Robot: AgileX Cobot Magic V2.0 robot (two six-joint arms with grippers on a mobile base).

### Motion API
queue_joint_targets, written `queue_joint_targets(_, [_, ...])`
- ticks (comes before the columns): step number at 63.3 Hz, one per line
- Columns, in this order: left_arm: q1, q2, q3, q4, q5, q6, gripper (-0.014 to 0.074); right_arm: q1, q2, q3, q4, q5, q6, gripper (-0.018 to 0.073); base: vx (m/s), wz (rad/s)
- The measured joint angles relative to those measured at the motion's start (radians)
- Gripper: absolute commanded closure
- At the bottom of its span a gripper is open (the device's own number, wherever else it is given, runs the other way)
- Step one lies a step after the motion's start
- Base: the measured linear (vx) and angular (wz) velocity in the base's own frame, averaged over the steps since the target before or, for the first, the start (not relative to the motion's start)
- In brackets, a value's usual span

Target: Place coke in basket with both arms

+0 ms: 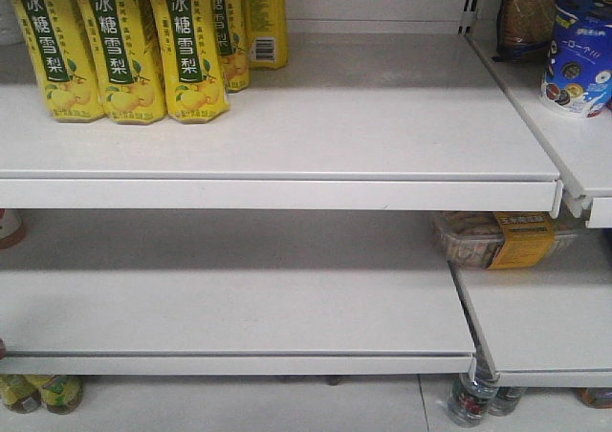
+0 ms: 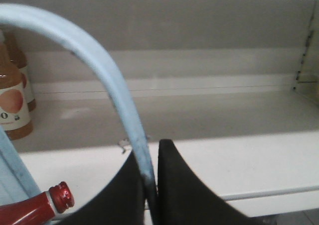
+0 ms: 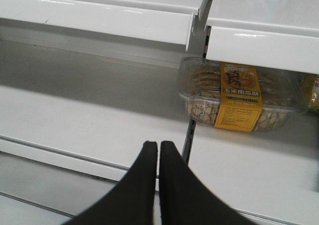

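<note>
In the left wrist view, my left gripper [image 2: 149, 158] is shut on the pale blue hoop handle [image 2: 99, 60] of the basket, which arcs up and to the left from the jaws. Part of the basket's side [image 2: 11, 177] shows at the left edge. The coke [image 2: 31, 212], red with a red cap, lies tilted at the bottom left beside that side. Only its neck and cap show. My right gripper [image 3: 158, 145] is shut with nothing between its fingers, in front of a white shelf edge. The front view shows neither gripper, no coke and no basket.
White shelves [image 1: 287, 179] fill the front view, with yellow pear-drink bottles [image 1: 115, 40] at the top left and a blue snack cup [image 1: 579, 54] at the top right. A clear cookie box [image 3: 239, 98] sits right of the shelf upright [image 3: 188, 135]. Brown tea bottles [image 2: 12, 100] stand at the left.
</note>
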Motion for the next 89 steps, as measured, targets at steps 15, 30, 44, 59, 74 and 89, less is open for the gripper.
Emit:
queue_joint_targets(15, [0.094, 0.0, 0.0, -0.259, -0.006, 0.241, 0.0603, 0.0, 0.0, 0.0, 0.0, 0.0, 0.0, 0.0561, 0.0, 0.0])
queue_joint_targets(30, [0.106, 0.0, 0.0, -0.369, -0.006, 0.42, 0.0603, 0.0, 0.0, 0.0, 0.0, 0.0, 0.0, 0.0561, 0.0, 0.0])
queue_joint_targets(44, [0.106, 0.0, 0.0, -0.311, -0.007, 0.395, 0.0603, 0.0, 0.0, 0.0, 0.0, 0.0, 0.0, 0.0561, 0.0, 0.0])
queue_joint_targets(59, [0.106, 0.0, 0.0, -0.266, -0.007, 0.33, 0.0603, 0.0, 0.0, 0.0, 0.0, 0.0, 0.0, 0.0561, 0.0, 0.0])
queue_joint_targets(74, [0.106, 0.0, 0.0, -0.266, -0.007, 0.325, 0.0603, 0.0, 0.0, 0.0, 0.0, 0.0, 0.0, 0.0561, 0.0, 0.0])
queue_joint_targets(89, [0.106, 0.0, 0.0, -0.266, -0.007, 0.325, 0.0603, 0.0, 0.0, 0.0, 0.0, 0.0, 0.0, 0.0561, 0.0, 0.0])
